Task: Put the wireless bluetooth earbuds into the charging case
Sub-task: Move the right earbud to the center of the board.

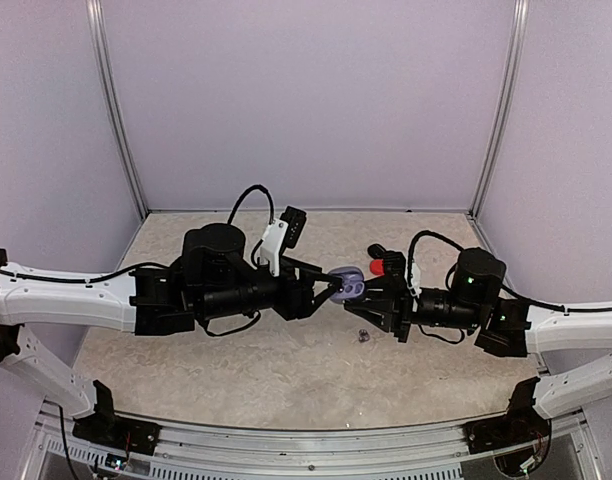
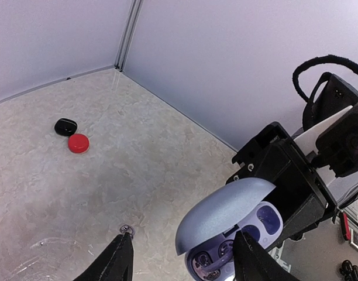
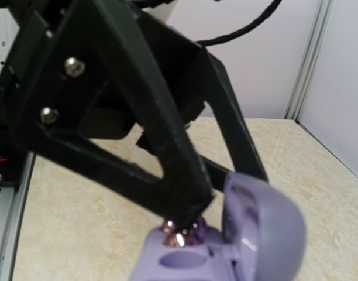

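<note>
My right gripper (image 1: 374,296) is clamped on the lower half of the lavender charging case (image 2: 256,225). It holds the case up off the table (image 1: 236,370) with the lid (image 2: 223,212) swung open.

My left gripper (image 2: 183,235) faces the case, its jaws partly apart with nothing pinched between them. The open case sits just beyond my two fingers (image 2: 116,260), nearer the right-hand one. One fingertip (image 3: 190,202) touches a shiny earbud (image 3: 179,235) resting on top of the case's base beside an empty well. I cannot tell whether it is fully seated.

A loose silver-grey earbud (image 2: 126,229) lies on the table beneath the case, apart from both grippers. A black case (image 2: 65,126) and a red case (image 2: 78,143) lie just beside each other, well away.
</note>
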`<state>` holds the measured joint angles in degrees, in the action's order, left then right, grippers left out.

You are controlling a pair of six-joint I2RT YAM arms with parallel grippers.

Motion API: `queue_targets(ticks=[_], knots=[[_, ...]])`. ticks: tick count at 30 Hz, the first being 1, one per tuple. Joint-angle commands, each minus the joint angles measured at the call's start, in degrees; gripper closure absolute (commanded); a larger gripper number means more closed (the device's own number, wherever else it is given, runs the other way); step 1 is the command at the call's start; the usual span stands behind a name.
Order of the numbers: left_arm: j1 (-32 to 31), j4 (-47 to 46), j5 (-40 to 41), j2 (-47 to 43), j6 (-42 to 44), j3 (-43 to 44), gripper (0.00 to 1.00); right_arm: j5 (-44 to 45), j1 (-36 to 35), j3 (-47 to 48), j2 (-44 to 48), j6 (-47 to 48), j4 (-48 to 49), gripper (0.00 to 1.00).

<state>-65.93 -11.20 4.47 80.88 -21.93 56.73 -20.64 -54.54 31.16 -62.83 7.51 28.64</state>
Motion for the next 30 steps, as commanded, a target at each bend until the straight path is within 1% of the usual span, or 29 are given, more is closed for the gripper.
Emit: queue_targets(ticks=[1, 9, 11, 15, 21, 26, 28, 30], knots=[[0.64, 2.4, 0.8, 1.49, 2.16, 0.69, 0.42, -0.5, -0.71, 0.76, 2.52, -0.84, 3.16, 1.0], [0.31, 1.01, -0.24, 2.09, 2.7, -0.13, 0.44, 0.09, -0.74, 0.24, 3.4, -1.91, 4.46, 1.0], [-0.19, 0.58, -0.35, 2.26, 3.17, -0.38, 0.43, 0.08, -0.74, 0.14, 3.52, -2.05, 4.89, 1.0], [-0.43, 0.22, -0.42, 1.32, 5.04, -0.17, 0.38, 0.02, -0.74, 0.04, 3.1, -1.9, 4.79, 1.0], [-0.57, -2.48, -1.91, -5.88, 11.9, -1.36, 0.31, 0.17, -0.74, -0.14, 2.17, -1.29, 3.72, 1.0], [-0.45, -3.99, -3.84, -11.73, 17.52, -3.92, 0.3, -0.15, -0.74, -0.05, 1.62, -1.44, 3.44, 1.0], [-0.19, -3.46, -6.15, -13.28, 19.96, -4.78, 0.31, -0.73, -0.67, 0.03, 1.5, -1.44, 3.35, 1.0], [0.32, -1.82, -8.98, -14.1, 22.47, -4.97, 0.37, -1.75, -0.76, 0.21, 1.49, -1.19, 3.26, 1.0]])
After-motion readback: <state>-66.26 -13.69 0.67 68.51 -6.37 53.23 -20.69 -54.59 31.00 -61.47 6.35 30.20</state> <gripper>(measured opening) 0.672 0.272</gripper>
